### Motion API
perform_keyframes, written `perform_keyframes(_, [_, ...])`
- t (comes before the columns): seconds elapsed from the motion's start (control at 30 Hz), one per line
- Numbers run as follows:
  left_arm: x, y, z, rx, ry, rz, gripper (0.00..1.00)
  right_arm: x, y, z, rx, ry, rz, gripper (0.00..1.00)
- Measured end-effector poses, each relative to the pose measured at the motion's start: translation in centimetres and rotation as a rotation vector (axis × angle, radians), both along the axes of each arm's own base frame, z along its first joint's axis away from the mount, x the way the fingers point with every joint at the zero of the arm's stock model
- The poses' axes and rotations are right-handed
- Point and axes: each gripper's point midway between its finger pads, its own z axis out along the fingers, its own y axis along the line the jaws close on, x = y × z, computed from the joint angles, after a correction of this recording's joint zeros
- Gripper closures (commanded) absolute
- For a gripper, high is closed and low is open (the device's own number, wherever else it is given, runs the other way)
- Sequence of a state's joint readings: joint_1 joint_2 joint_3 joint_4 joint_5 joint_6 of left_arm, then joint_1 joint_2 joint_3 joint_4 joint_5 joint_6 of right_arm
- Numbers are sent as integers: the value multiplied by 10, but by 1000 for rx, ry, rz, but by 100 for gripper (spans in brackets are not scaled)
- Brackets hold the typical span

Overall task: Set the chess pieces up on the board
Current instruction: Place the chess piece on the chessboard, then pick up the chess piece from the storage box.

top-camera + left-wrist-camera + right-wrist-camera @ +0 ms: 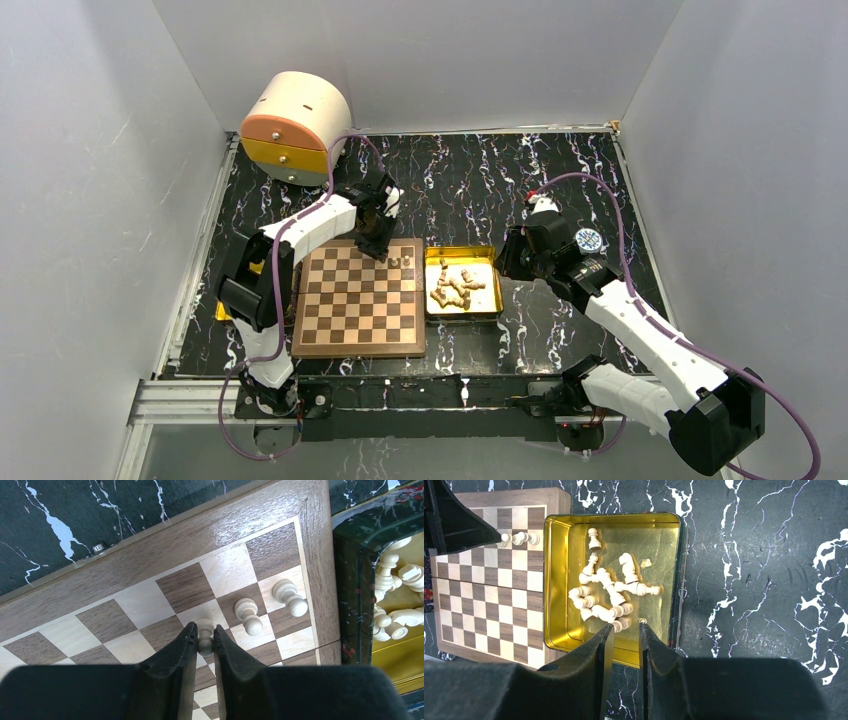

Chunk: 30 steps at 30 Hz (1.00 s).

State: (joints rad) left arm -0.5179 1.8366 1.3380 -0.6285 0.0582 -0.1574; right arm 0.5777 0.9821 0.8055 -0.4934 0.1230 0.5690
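- The black, white-veined worktop [560, 190] sits between plain grey walls, and the board [350, 310] lies ahead of your left arm.
- Your left fingers [187, 642] are clenched on the head of a pale pawn [204, 630]. Its base points at a light square just beyond the fingertips. I cannot tell whether the base is touching the wood.
- Right of those fingers, two more pawns [248, 615] stand upright in the same row, the nearer one just beside the finger on that side.
- Your right fingers [605, 647] are parted a little and grasp nothing. Past their tips the loose pieces [606, 597] lie tumbled in the gold tray [555, 580].
- If you let go before the base sits flat, the pawn will probably tip or roll into its neighbours.
- If you spread the left fingers wide, the outer one may clip the nearest standing pawn and knock it over.
- If you set it down off-centre, it will straddle a square line and crowd the next placement.
- On the right, the pieces overlap, so a careless close could pinch two at once or squirt one against the tray wall.
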Motion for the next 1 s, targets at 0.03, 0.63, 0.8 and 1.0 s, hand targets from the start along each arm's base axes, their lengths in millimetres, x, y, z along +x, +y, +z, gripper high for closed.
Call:
perform_keyframes(0.03, [0,0,0,-2,1,-1,81,0,0,0,0,0,0,67])
perform_keyframes(0.63, [10,3,11,9,-66,18,72,-2,12,-10,18,48,45,67])
perform_keyframes(0.8, [28,8,48,-20,-202,73,71,-3,20,-17,31,83,76,67])
perform_keyframes(1.0, [48,27,103,-185,-372,192,54,-8,37,-31,25,129,133,67])
